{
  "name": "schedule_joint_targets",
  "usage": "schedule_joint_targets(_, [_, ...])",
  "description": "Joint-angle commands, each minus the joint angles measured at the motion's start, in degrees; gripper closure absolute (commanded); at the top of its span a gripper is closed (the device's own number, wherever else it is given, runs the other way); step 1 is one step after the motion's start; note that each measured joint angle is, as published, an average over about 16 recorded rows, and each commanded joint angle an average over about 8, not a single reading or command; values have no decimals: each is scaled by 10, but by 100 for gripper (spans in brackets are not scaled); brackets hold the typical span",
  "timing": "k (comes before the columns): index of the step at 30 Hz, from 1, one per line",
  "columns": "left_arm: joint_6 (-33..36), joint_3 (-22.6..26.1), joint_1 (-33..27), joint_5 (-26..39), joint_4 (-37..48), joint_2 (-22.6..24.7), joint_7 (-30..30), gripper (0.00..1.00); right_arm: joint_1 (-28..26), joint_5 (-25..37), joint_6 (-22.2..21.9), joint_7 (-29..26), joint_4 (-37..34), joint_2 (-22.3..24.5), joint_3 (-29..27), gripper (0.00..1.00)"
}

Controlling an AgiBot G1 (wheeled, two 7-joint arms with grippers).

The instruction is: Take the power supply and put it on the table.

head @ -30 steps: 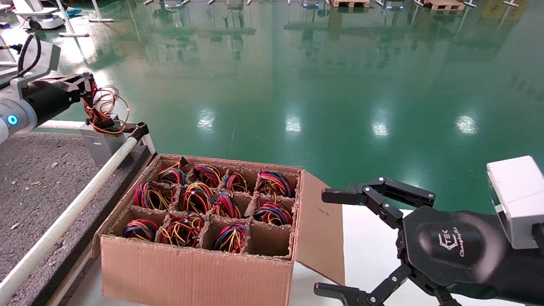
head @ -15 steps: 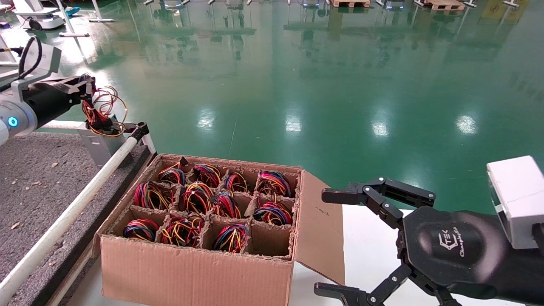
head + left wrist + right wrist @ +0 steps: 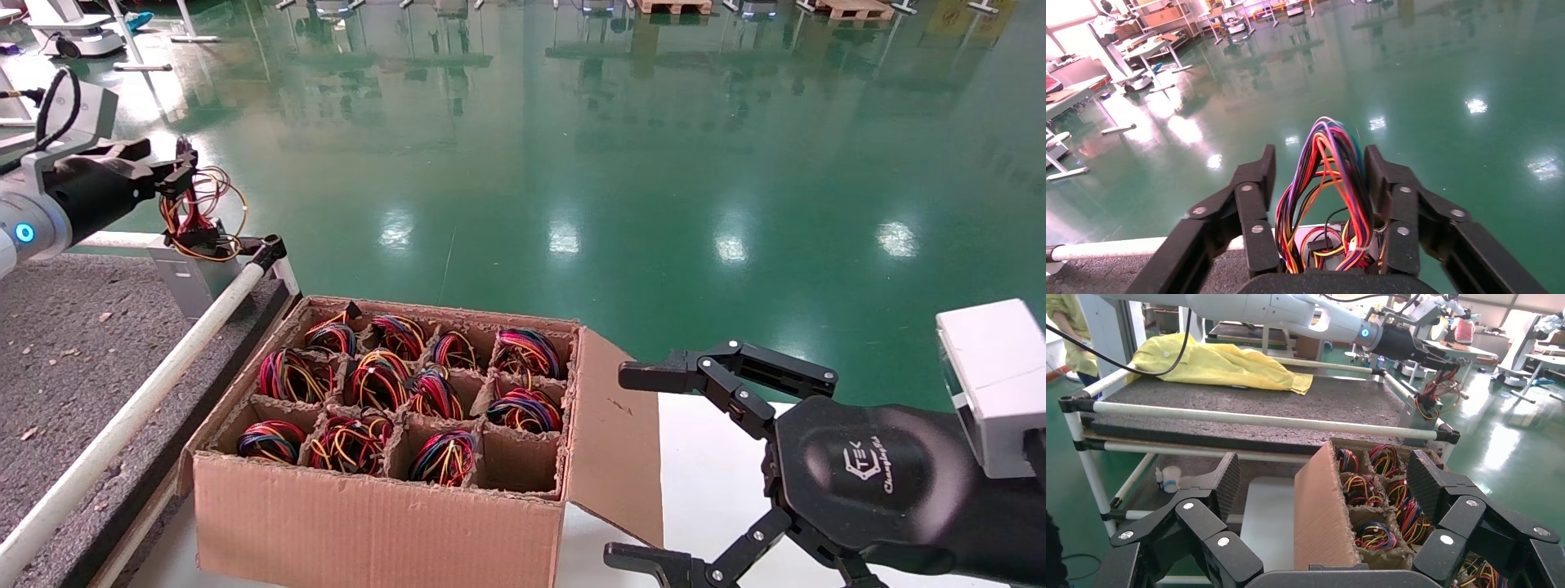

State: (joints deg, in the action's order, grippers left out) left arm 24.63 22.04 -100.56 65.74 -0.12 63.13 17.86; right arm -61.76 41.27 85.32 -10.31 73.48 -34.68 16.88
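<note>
Head view showed the power supply [image 3: 189, 273] standing on the far corner of the table [image 3: 65, 343], just behind the white rail [image 3: 139, 408], its grey box seeming to rest on the felt. The left gripper [image 3: 167, 167] was above it with its fingers spread on either side of the wire loop [image 3: 200, 212], no longer pinching it as far as I could judge. So the placing looked done, and only pulling the arm clear was left. The right gripper [image 3: 654, 465] was parked over the white tabletop [image 3: 711, 490] beside the cardboard box [image 3: 384, 457], fingers wide open, holding nothing.

The left wrist view showed the gaps between the fingers [image 3: 1257, 208] and the wires [image 3: 1324, 184], which the head view left unclear. The right wrist view alone showed a yellow cloth [image 3: 1223, 364] lying farther back on the table [image 3: 1248, 398]
</note>
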Motion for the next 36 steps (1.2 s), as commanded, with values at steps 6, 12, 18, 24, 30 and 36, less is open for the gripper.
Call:
schedule_joint_targets(6, [0,0,0,0,0,0,0,0,0,0,0,0,0,0,0,0])
schedule_joint_targets(12, [0,0,0,0,0,0,0,0,0,0,0,0,0,0,0,0])
schedule_joint_targets(18, [0,-1,-1,-2,1,0,-3,0,0,0,0,0,0,0,0,0])
schedule_joint_targets(24, [-4,-8,-8,-12,-1,3,-13,0,0,0,0,0,0,0,0,0])
schedule_joint_targets(30, [-10,-24,-15,-34,-18,4,-18,0,0,0,0,0,-1,0,0,0])
schedule_joint_targets(36, [-14,-43,-26,-61,-35,4,-27,0,0,0,0,0,-1,0,0,0])
